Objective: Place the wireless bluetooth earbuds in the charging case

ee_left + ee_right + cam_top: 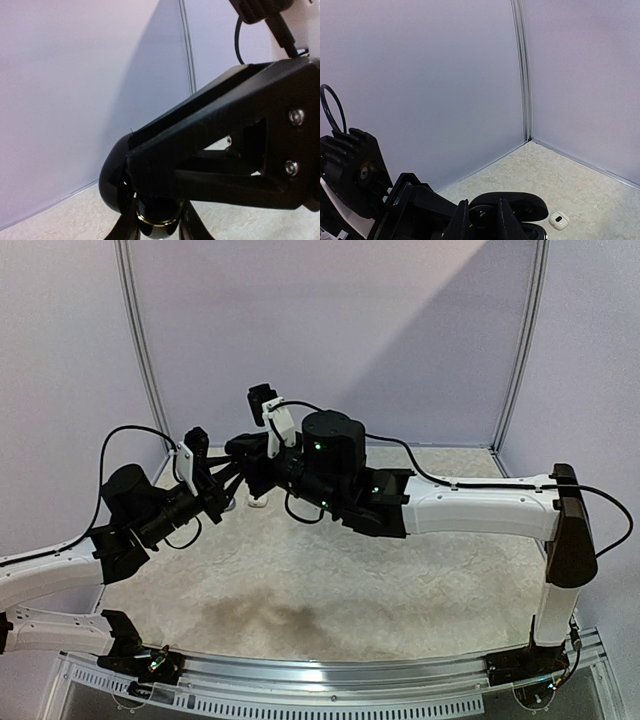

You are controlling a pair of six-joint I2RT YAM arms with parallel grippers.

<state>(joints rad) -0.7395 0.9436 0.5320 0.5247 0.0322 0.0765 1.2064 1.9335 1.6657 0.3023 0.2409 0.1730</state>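
Observation:
My left gripper [157, 229] is shut on a glossy black charging case [156, 215] with a gold rim, held above the table. Its open lid [520, 202] shows behind my right gripper [482, 224] in the right wrist view. The right gripper is shut on a small black earbud [483, 214], right over the case's open top. From above, both grippers meet at the back left, left gripper [225, 480] against right gripper [250, 455]. A small white object [559, 220] lies on the table beyond the case. The case's inside is hidden by the fingers.
Pale walls meet in a corner [527, 137] just behind the grippers. A small white object [258, 503] lies on the cream table surface [350, 580] under the grippers. The right gripper's black fingers [225, 150] cross most of the left wrist view.

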